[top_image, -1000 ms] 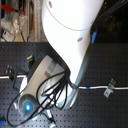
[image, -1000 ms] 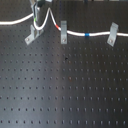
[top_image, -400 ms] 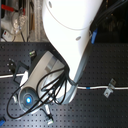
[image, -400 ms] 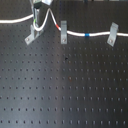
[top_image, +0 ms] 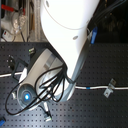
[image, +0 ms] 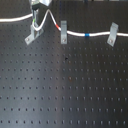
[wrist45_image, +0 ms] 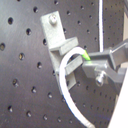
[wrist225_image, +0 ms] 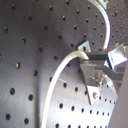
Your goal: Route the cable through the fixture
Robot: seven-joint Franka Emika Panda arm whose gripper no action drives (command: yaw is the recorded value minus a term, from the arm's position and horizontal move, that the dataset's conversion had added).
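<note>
The claw (image: 38, 19) hangs at the far edge of the desk (image: 65, 90) in the first exterior view, just above the fixture (image: 34, 35). In the first wrist view its fingers (wrist45_image: 102, 60) are pressed together on the cable (wrist45_image: 67, 65), pinching the cord where a short green mark shows. The second wrist view gives the same grip, with the white cord arching out of the fingertips (wrist225_image: 92, 62) and sweeping down over the perforated board.

The fixture (wrist45_image: 55, 35) stands just beside the pinched loop; whether the cord already sits between its tabs is hard to tell, as the claw covers that spot. From the claw the cable (image: 75, 33) drops, rises in a hump, then runs toward the first exterior view's right past a narrow clip (image: 64, 34) by the red band (image: 62, 23), along the blue band (image: 86, 35), to a second clip (image: 112, 34). Another stretch leads off to the first exterior view's left edge.

All hardware sits along the far row; the wide near part of the desk lies open. In the second exterior view the arm (top_image: 70, 30) blocks most of the scene.

Against the picture a second ago, the claw has sunk closer to the fixture and the hump beside it stands tighter.
</note>
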